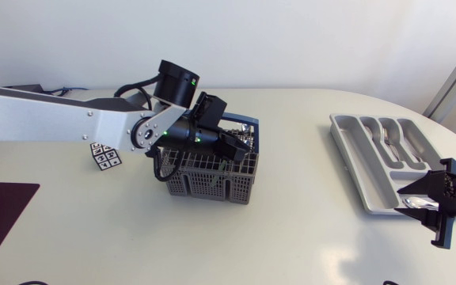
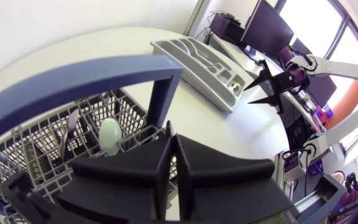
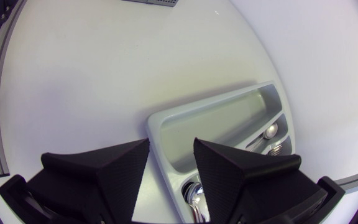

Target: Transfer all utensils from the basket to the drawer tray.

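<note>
Fingers of the left gripper are pressed together with only a thin slit between them, and nothing shows in that slit. They hang just above the basket, beside its arched handle. The right gripper is well apart from the basket. It hovers over the near end of the drawer tray with its fingers spread wide and holding nothing. Some forks and a spoon already lie in the tray's compartments. At least two utensils remain in the basket: a pale-bowled spoon and a darker one. Both stand roughly upright with their heads up, just ahead of the left fingertips and lower than them. The left arm is plainly the nearer one for the next pick. Judging from this, the fingers would have to part and come down along the spoon's upright axis. The basket handle so close beside them leaves little room for that.
</note>
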`<action>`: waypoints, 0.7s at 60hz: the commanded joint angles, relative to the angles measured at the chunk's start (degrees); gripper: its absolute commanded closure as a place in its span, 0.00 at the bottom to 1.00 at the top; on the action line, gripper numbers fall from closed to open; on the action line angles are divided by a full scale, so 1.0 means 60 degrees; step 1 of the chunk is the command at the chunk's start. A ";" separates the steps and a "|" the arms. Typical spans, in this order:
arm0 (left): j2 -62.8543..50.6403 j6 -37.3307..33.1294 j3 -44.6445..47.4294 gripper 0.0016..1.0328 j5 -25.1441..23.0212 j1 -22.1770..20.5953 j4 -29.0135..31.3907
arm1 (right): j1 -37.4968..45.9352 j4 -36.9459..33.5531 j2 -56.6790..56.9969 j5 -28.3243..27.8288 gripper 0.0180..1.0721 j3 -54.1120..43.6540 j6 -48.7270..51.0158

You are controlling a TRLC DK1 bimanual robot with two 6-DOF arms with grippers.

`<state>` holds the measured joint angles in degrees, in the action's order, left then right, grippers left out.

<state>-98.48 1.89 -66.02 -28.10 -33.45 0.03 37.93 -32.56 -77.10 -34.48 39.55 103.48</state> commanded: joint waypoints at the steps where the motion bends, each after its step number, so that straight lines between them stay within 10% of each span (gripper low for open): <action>1: 0.0710 0.0007 0.0427 0.97 -0.0166 -0.0035 -0.0342 | -0.0184 0.0021 0.0223 -0.0010 0.49 -0.0278 -0.0255; 42: 0.3185 -0.0066 0.1760 0.97 0.0215 -0.0577 -0.2042 | -0.3934 -0.0961 0.2040 -0.0596 0.49 0.0264 -0.4547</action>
<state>-80.47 1.52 -56.97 -26.72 -36.27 -12.10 17.65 -36.64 -66.17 -36.56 39.44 82.35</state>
